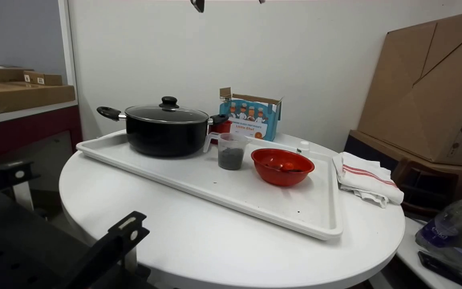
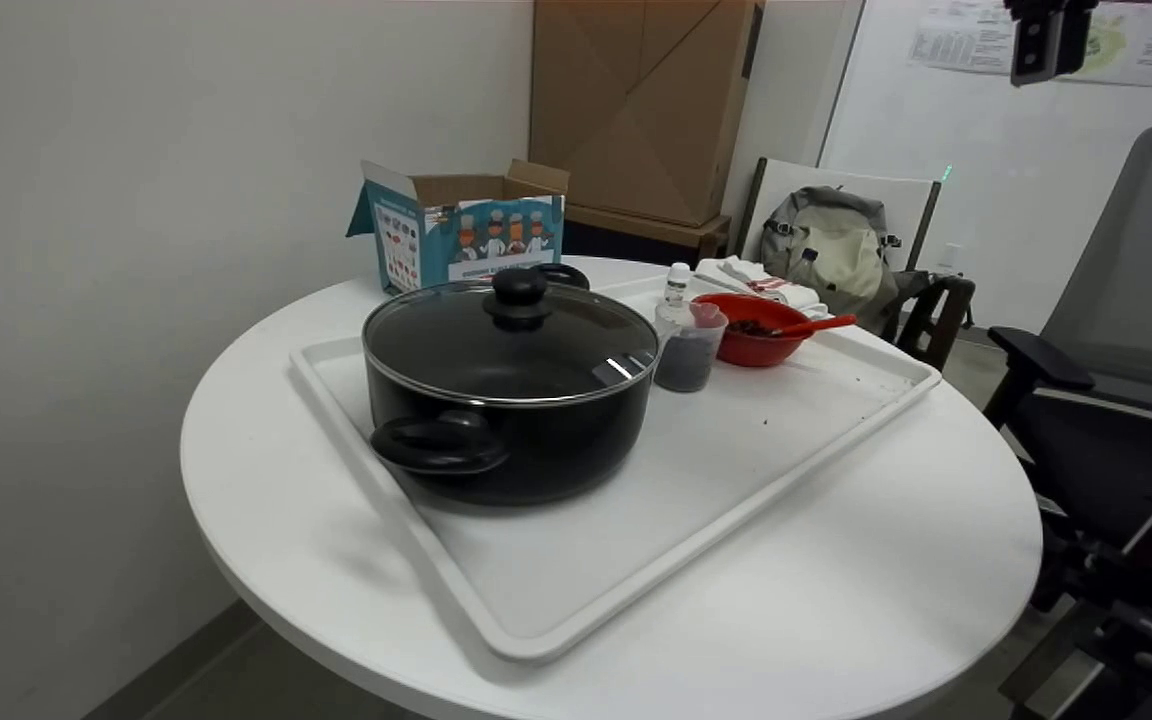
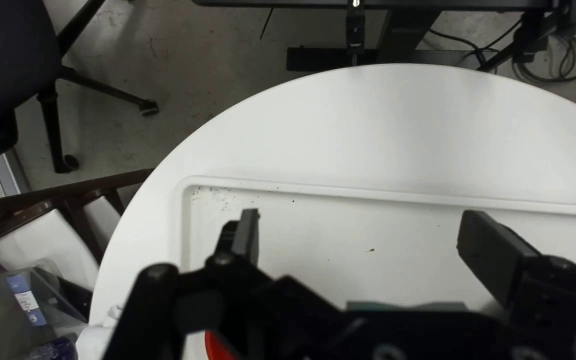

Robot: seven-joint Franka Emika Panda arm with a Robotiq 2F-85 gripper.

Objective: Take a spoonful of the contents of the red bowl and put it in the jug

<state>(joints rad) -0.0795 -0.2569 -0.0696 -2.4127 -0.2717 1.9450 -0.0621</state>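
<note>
Saw the gripper [image 3: 358, 234] spread wide in the wrist view, with only air between the fingers [image 3: 493, 255], over the tray [image 1: 247, 192]. Caught just the ends of it at the top edge of both exterior views, well above everything on the table [image 1: 231, 245]. Found the red bowl [image 1: 281, 176] upright near one end of the tray, holding dark bits and a leaning red spoon [image 2: 818, 327] with handle out past the rim. Had only a red sliver of that bowl in the wrist view, past the gripper's frame. Found the jug [image 1: 231, 158] upright just beside the bowl, clear above, dark grey below, with handle towards the black lidded pot [image 1: 165, 138]. Rated that pot the bulkiest thing in the way, with a side handle reaching close to the jug. Made out a white-capped bottle [image 2: 677, 285] near bowl and jug, but could not tell whether on the tray. Spotted a red thing [image 1: 221, 128] mostly hidden behind jug and pot handle. Saw a blue printed box [image 1: 270, 126] behind the tray, and a folded white towel [image 1: 369, 176] just beside the end nearest the bowl. Saw cardboard boxes [image 1: 427, 92] and a backpack [image 2: 841, 245] beyond the table.
</note>
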